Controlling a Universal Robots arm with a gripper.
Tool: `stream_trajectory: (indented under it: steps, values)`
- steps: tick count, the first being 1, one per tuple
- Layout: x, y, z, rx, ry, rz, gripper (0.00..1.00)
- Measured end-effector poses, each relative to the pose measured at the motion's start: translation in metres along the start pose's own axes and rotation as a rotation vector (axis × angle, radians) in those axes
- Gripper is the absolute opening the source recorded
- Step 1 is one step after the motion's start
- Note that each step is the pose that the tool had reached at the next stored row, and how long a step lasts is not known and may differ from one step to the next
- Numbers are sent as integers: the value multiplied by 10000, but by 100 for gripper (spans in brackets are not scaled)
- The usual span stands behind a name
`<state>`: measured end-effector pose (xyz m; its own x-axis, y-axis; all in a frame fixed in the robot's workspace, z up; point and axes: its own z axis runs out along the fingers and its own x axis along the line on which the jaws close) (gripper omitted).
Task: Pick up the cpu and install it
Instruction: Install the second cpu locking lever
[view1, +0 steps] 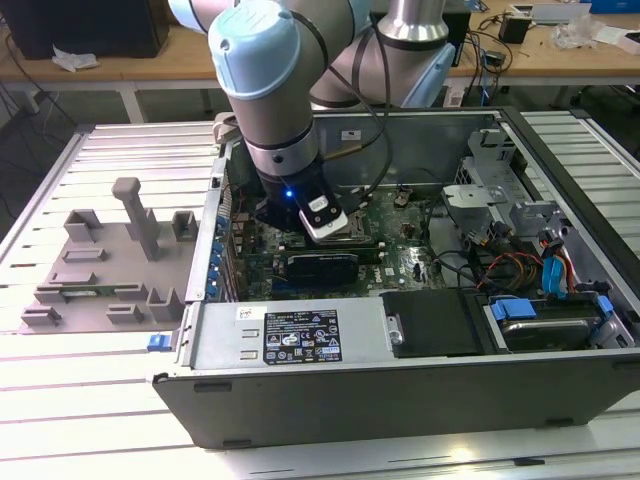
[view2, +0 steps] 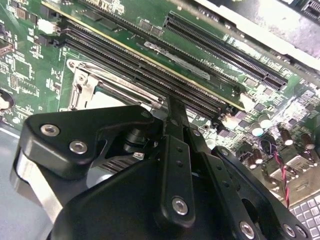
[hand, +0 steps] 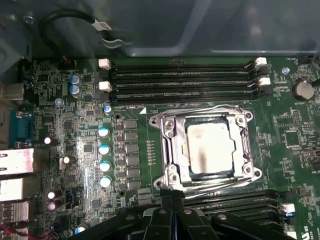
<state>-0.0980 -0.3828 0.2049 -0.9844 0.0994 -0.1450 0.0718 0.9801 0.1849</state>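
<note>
You see the open computer case lying on the slatted table, motherboard inside. The cpu sits in its socket frame beside the memory slots in the first wrist view. The gripper hangs just over the board near the socket; its jaws are shut, with nothing between them. A grey fixture tray lies outside the case.

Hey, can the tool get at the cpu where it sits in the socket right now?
Probably yes. In the first wrist view the cpu lies face-up in the open socket frame with nothing over it, and the tool sits just beside it above the motherboard.
</note>
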Motion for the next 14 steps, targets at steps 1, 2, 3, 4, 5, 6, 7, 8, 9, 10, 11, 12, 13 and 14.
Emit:
stream_trajectory:
  steps: [1, 2, 3, 4, 5, 6, 7, 8, 9, 10, 11, 12, 13, 14]
  values:
    - [2, -1, 7, -39, -8, 4, 11]
    - [3, -2, 12, -69, -11, 9, 11]
    - [4, -3, 17, -110, -15, 15, 11]
    - [5, -4, 23, -150, -18, 20, 11]
    - [6, -6, 34, -234, -26, 31, 11]
    - [8, -7, 39, -269, -31, 36, 11]
    - [10, -9, 44, -297, -35, 39, 11]
    - [12, -10, 49, -322, -39, 40, 11]
    - [15, -12, 53, -346, -43, 42, 11]
    - [19, -14, 63, -403, -61, 45, 11]
    - [22, -13, 77, -477, -98, 48, 11]
    - [25, -15, 79, -523, -122, 49, 11]
    - [27, -15, 77, -541, -131, 51, 11]
    - [28, -15, 77, -542, -133, 50, 11]
